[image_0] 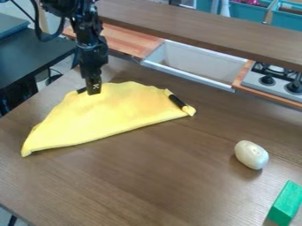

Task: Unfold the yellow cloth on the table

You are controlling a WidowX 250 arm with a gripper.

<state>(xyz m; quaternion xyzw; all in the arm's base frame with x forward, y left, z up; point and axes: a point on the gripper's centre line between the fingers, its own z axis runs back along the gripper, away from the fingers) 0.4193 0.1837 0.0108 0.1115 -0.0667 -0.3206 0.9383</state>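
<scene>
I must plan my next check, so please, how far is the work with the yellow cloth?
Not done yet: the yellow cloth is still folded over on itself. In hand: the gripper is at the cloth's upper-left edge; whether it grips is unclear. Probably left: pulling the folded-over layer open and spreading the cloth flat.

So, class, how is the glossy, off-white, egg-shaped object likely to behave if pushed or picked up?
The egg-shaped object would probably roll, since its sides are rounded, and might curve off line, being longer than wide. Its shine suggests a smooth surface that could slip in a grip.
</scene>
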